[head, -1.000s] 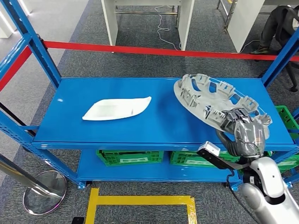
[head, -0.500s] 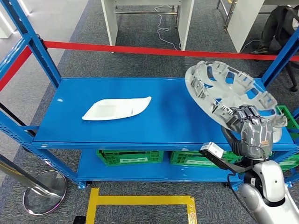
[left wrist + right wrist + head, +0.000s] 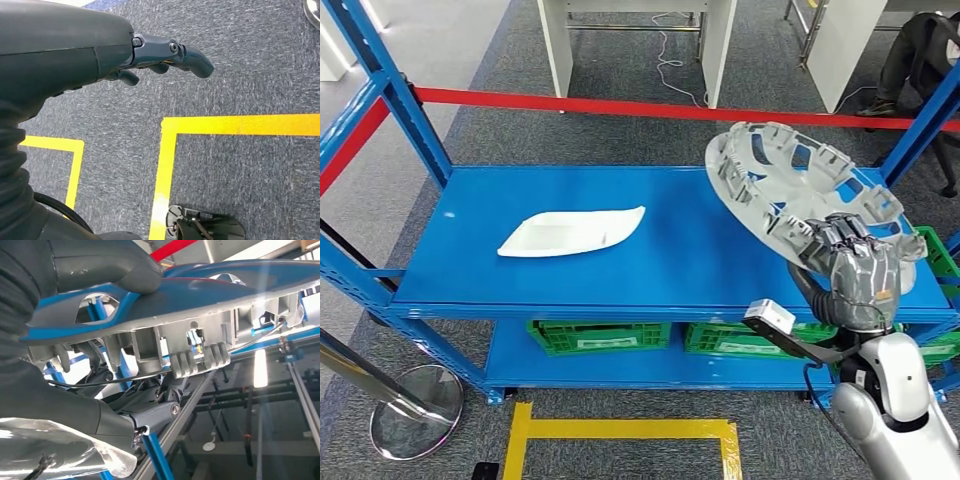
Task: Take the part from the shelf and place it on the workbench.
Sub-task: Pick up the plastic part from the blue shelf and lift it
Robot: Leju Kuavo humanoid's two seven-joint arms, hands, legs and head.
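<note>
At the three o'clock end of the blue shelf (image 3: 546, 275), in the head view, the right hand (image 3: 857, 270) grips the near rim of the part (image 3: 803, 185), a grey, round, wheel-cover-like moulding with open cut-outs and ribbed clips on its upper face. The part is tilted, its far edge toward twelve o'clock raised, and it is lifted clear of the shelf surface. In the right wrist view the thick thumb (image 3: 109, 262) lies on one face of the part (image 3: 196, 295) and a darker finger (image 3: 158, 415) reaches under the opposite face, so the rim is clamped between them. Toward nine o'clock on the shelf, well apart from the part, lies a white tray (image 3: 573, 232). Green crates (image 3: 599, 338) sit on the lower level. The left hand (image 3: 166, 55) hangs over grey carpet with yellow floor tape (image 3: 166, 170), fingers slightly curled and apart, holding nothing.
</note>
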